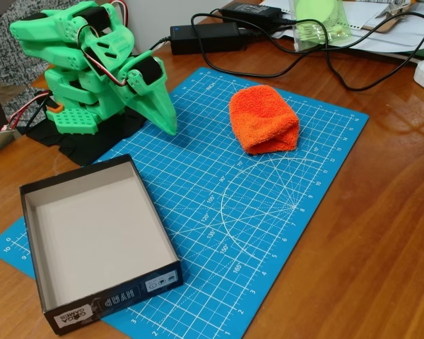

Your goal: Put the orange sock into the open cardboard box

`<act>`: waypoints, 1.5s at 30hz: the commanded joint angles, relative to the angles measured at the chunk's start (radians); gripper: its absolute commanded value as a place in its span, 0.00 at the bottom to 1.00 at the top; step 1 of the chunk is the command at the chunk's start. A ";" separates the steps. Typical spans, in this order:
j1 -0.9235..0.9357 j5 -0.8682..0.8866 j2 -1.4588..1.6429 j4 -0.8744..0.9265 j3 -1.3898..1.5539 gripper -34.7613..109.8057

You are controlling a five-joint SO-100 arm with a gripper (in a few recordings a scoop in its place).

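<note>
Orange sock [263,119] lies folded on far side of blue cutting mat [283,212], free to grab; open cardboard box [99,240] waits near left, empty. Green gripper [166,120] folded at rest, jaws together, gripping nothing

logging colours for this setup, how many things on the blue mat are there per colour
orange: 1, the sock
black outside, grey-beige inside: 1, the box, partly on the mat
green: 1, the arm's pincer, tip down at the mat's edge
total: 3
</note>
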 commanded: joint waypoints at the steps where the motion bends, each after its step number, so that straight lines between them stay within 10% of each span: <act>1: -0.057 -0.069 0.014 -0.040 0.008 0.24; 9: -0.232 -0.336 -0.331 -0.166 -0.144 0.27; 19: -0.402 -0.267 -0.864 -0.216 -0.520 0.42; 33: -0.295 -0.359 -1.391 -0.476 -0.657 0.48; 42: -0.319 -0.368 -1.730 -0.495 -0.945 0.47; 45: -0.322 -0.347 -1.775 -0.489 -0.999 0.26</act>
